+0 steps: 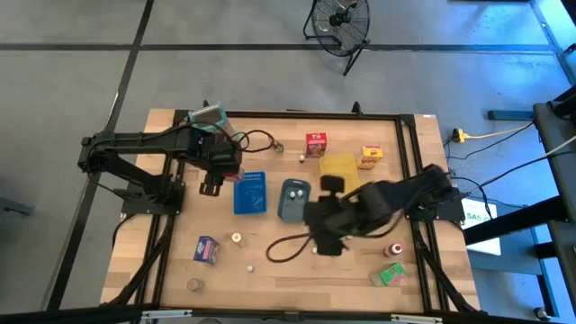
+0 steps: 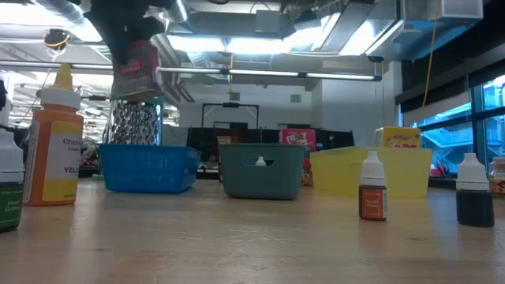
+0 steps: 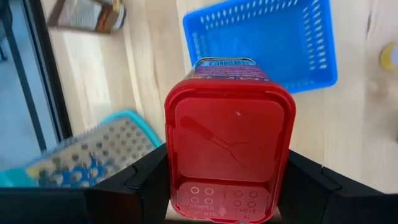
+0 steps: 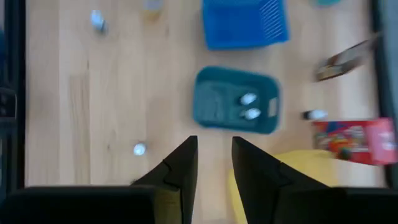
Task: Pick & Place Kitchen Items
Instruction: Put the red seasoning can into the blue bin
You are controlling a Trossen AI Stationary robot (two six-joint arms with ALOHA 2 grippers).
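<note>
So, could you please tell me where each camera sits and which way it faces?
High: overhead, looking straight down; both arms, table.
Low: at tabletop height, looking level across; left arm's carton overhead.
Left wrist: on the left arm, looking down past its pincer, shut on the carton.
Right wrist: on the right arm, looking down past its pincer.
Shared: all show the blue tray.

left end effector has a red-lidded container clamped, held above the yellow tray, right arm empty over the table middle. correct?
Not quite. The left end effector does clamp the red-lidded container, but the left wrist view shows the blue tray just ahead of it, not the yellow tray, which the high view places on the right arm's side. The right end effector holds nothing.
</note>
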